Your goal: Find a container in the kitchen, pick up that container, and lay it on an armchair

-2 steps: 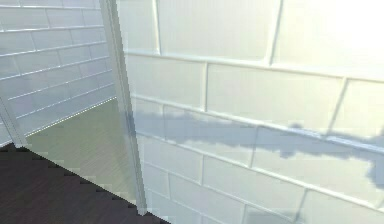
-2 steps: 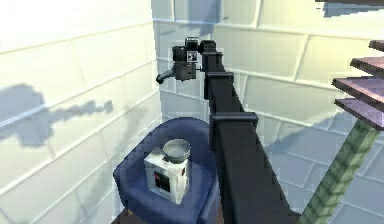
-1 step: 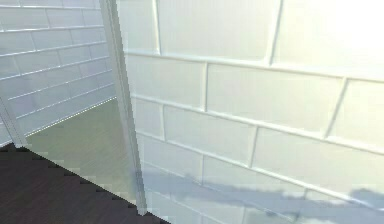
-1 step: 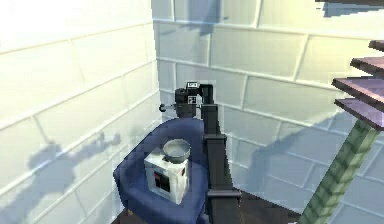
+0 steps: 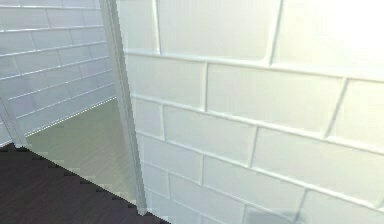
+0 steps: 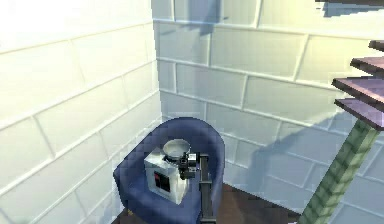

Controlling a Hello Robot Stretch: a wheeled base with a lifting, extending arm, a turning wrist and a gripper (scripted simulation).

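Note:
A blue armchair (image 6: 140,165) stands in the corner of two white brick walls in the arm side view. My arm (image 6: 206,196) rises from the bottom edge and ends over the chair's seat. At its far end are the white marker squares (image 6: 162,176) and the gripper (image 6: 186,160). A round grey container-like thing with a pale rim (image 6: 179,151) sits at the gripper's end, with the chair's seat and back right behind it. I cannot tell whether the gripper holds it or whether it rests on the seat.
In the forward view a white brick wall (image 5: 260,110) stands very close across the middle and right. At its left a doorway (image 5: 85,135) leads to a pale floor. Brown stair-like slabs (image 6: 365,90) on a green post (image 6: 340,170) stand right of the armchair.

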